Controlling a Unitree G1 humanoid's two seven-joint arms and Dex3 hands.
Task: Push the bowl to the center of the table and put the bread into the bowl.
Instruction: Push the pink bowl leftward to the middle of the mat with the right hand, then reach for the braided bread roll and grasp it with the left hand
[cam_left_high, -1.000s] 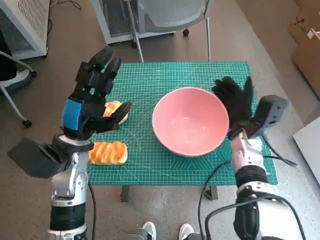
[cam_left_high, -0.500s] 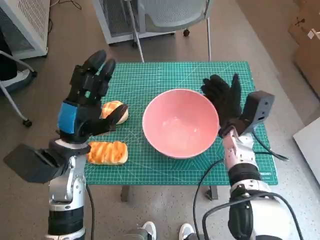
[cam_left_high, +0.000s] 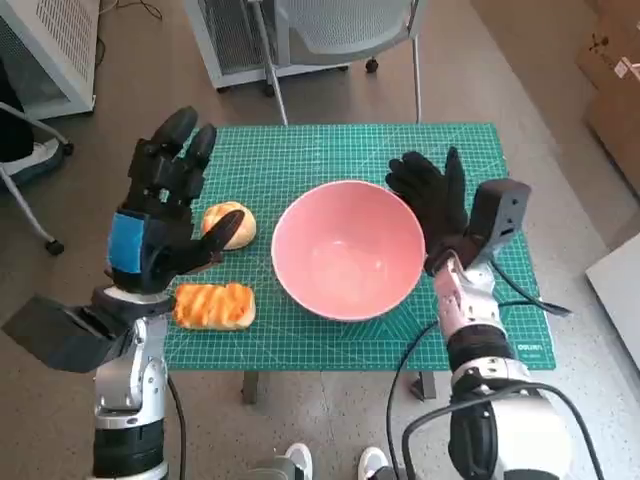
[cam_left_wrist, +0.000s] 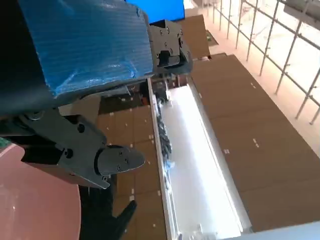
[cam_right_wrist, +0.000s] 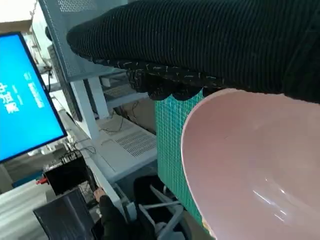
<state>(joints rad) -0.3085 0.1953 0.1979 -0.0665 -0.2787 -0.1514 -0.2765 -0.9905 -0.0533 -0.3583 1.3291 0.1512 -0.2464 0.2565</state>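
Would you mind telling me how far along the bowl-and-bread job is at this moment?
Nearly done: the pink bowl sits close to the middle of the green mat. In hand: the gloved right hand rests against the bowl's right rim, pushing. The left hand hovers open above the round bread roll. Left: both that roll and the striped bread loaf lie outside the empty bowl.

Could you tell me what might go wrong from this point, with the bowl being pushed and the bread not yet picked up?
The right robot hand presses flat against the pink bowl rim, so the bowl may tip or slide past centre. The open left robot hand hangs above the round bun; lowering carelessly could knock it or the striped loaf, which lies near the table's front edge.
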